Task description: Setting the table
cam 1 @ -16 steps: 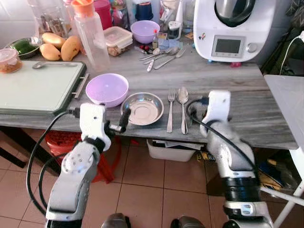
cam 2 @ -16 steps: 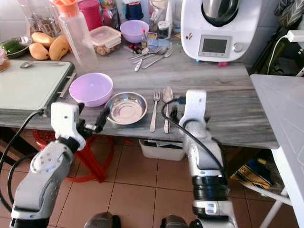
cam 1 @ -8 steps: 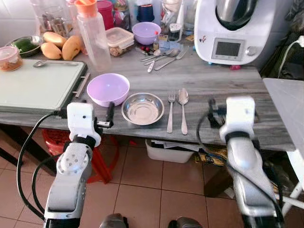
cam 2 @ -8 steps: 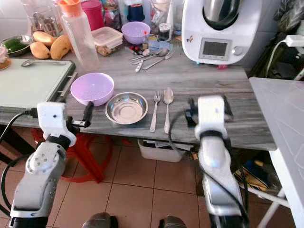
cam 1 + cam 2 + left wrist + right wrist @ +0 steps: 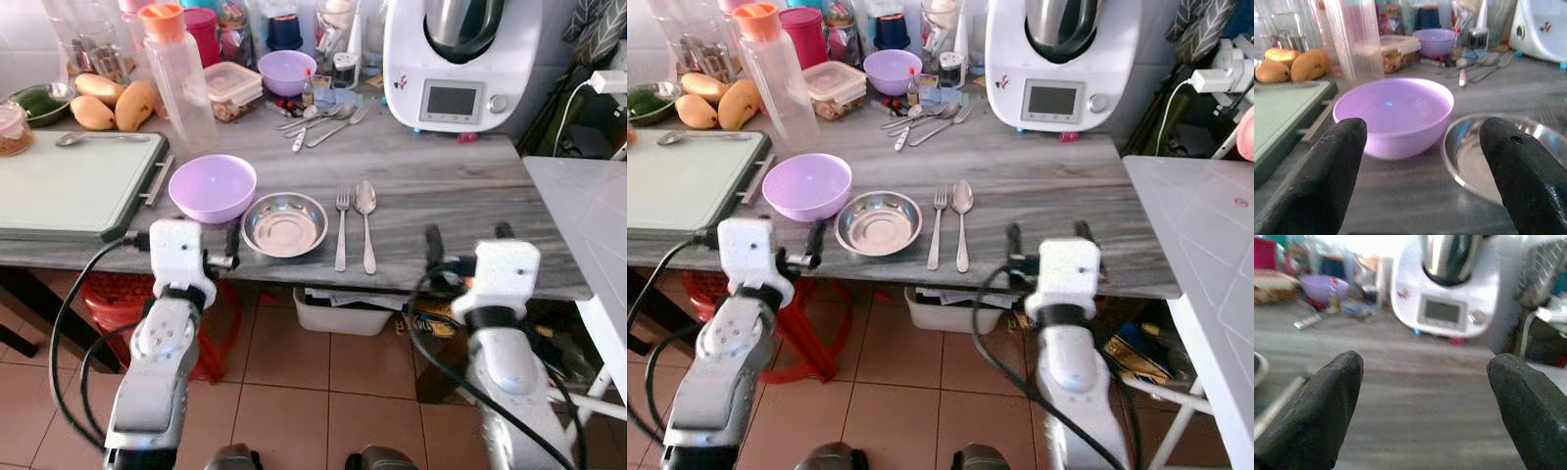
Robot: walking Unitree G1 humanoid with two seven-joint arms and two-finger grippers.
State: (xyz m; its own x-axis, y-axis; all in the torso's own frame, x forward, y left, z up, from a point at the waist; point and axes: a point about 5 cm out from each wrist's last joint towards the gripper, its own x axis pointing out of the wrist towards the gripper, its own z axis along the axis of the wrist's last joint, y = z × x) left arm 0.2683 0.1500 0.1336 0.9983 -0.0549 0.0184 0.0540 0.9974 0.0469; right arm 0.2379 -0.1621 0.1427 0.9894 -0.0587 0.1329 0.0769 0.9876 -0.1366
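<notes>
A lilac bowl, a shallow steel bowl, a fork and a spoon lie in a row near the front edge of the grey wooden table. My left gripper hovers at that edge, open, facing the lilac bowl and the steel bowl, with nothing between its fingers. Right of the spoon, my right gripper is at the table's edge, open and empty, pointing across bare tabletop.
A green cutting board lies at the left. At the back stand a clear bottle with an orange cap, mangoes, a small purple bowl, loose cutlery and a white kitchen machine. A white table adjoins on the right.
The right gripper has drawn back from beside the spoon, toward me and to the right. The left gripper has pulled away from the steel bowl's rim. The camera has shifted slightly.
</notes>
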